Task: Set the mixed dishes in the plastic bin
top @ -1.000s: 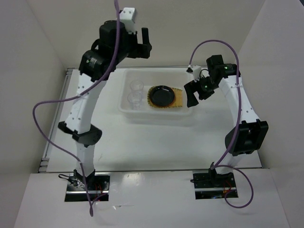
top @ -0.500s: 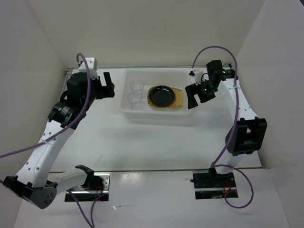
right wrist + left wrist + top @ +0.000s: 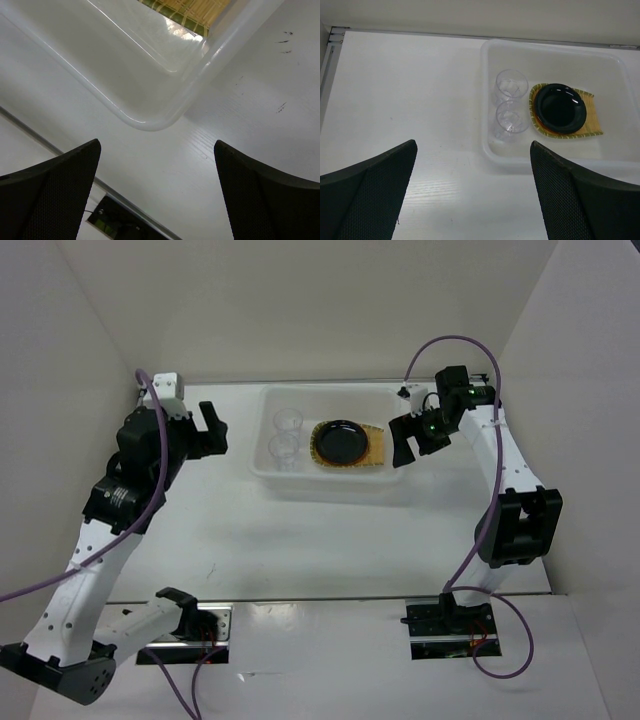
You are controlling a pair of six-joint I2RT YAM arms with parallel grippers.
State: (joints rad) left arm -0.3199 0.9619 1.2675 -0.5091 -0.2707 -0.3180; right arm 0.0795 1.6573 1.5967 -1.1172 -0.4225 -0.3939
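Note:
The plastic bin (image 3: 330, 483) stands at the back middle of the table. In it are two clear cups (image 3: 288, 421) (image 3: 283, 448) at the left and the black plate (image 3: 340, 440) on the bamboo tray (image 3: 376, 448). The orange plate is hidden apart from a thin orange edge under the black plate (image 3: 560, 107). My left gripper (image 3: 210, 430) is open and empty, left of the bin; its view shows the bin (image 3: 490, 150), cups (image 3: 511, 85) and tray (image 3: 592, 120). My right gripper (image 3: 405, 442) is open and empty just off the bin's right end, over its corner (image 3: 150, 122).
White walls enclose the table on three sides. A metal rail (image 3: 142, 400) runs along the left edge. Both arm bases (image 3: 180, 625) (image 3: 445, 622) sit at the near edge. Small dark marks (image 3: 282, 106) dot the table by the bin.
My left arm has swung down and leftward from high over the bin's back left to still high over the table left of the bin. My right gripper has hardly moved.

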